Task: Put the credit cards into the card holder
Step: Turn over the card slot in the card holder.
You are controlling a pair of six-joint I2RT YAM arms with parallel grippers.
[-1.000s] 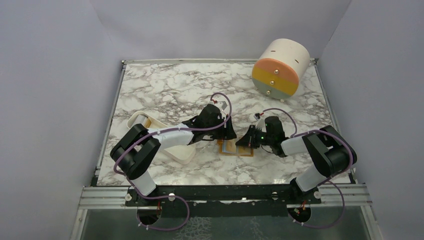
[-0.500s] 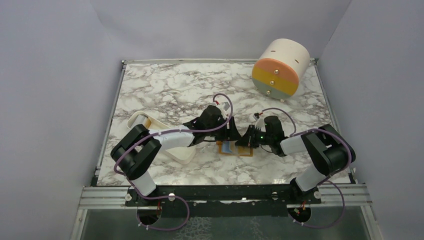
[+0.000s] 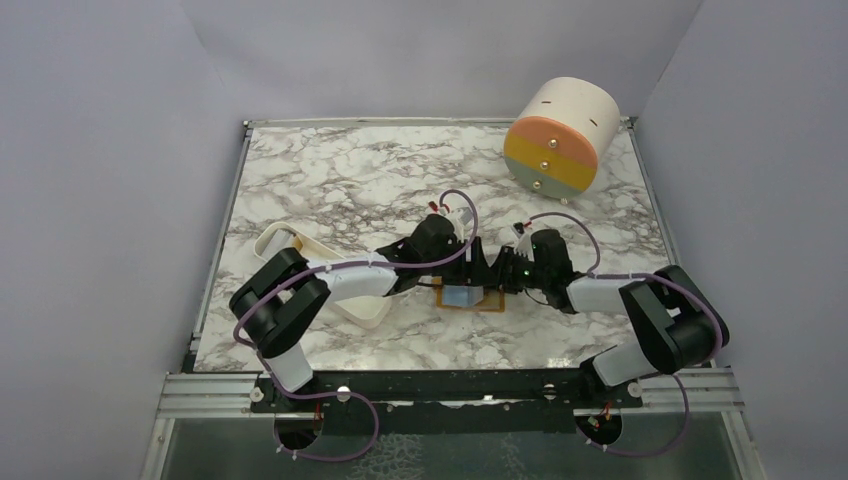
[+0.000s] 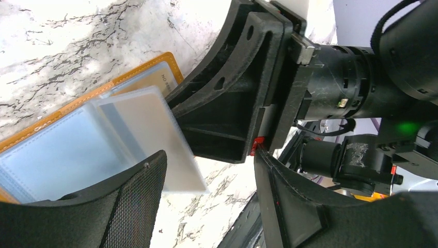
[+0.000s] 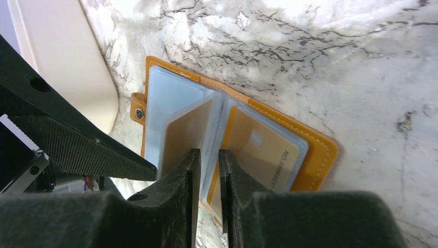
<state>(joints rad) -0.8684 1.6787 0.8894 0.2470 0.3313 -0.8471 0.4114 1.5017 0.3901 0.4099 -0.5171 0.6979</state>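
The card holder point(image 5: 316, 155) lies open and flat on the marble surface point(image 3: 340, 180), in the near middle of it, just right of the cream oblong tray point(image 3: 322, 278). Its orange-tan cover faces down, its snap tab sticks out at one edge, and its blue-grey clear sleeves fan upward. Two golden credit cards sit inside sleeves: one point(image 5: 187, 132) in a leaf on the tab side, the other point(image 5: 258, 149), with printed letters on it, in a leaf on the opposite half.

The right gripper point(image 5: 208, 155) comes in low from the right, its fingers a narrow slit apart, astride the edge of a sleeve leaf at the fold. Whether they press that leaf cannot be told.

The left gripper point(image 4: 209, 155) reaches in from the left, its fingers spread wide and holding nothing, with one mesh-faced finger point(image 4: 131, 204) over the sleeves.

A cream drum with orange and grey bands point(image 3: 560, 135) stands at the far right corner, well apart.
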